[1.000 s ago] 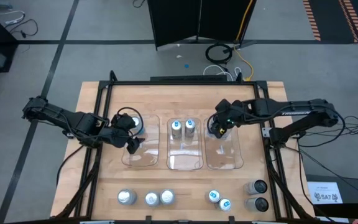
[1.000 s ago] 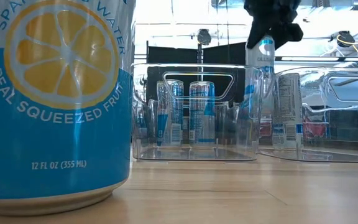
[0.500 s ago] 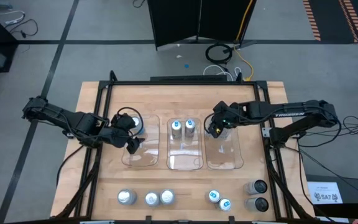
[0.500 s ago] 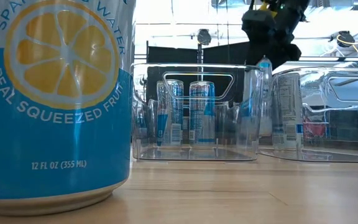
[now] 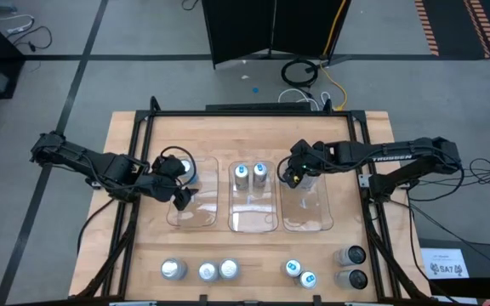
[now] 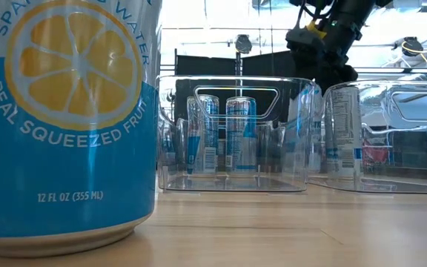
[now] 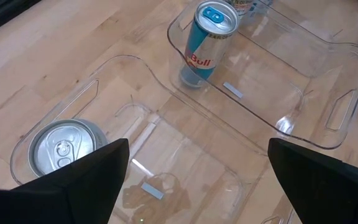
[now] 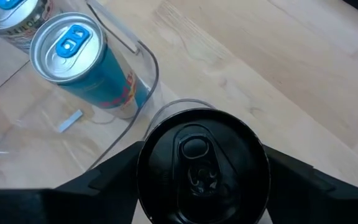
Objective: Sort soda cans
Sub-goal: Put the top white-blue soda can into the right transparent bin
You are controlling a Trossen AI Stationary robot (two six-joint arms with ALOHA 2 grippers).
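Three clear bins [image 5: 253,223] sit side by side mid-table in the high view; the right gripper [image 5: 296,172] is over the far end of the right bin [image 5: 306,217], the left gripper [image 5: 175,189] over the left bin [image 5: 192,217]. Seven cans stand along the near edge. The low view shows two blue-topped cans [image 6: 228,133] in the middle bin. In the left wrist view the fingers [image 7: 92,171] are spread wide and empty above a silver can [image 7: 63,149]. In the right wrist view the fingers [image 8: 114,168] grasp a black can [image 8: 202,168]
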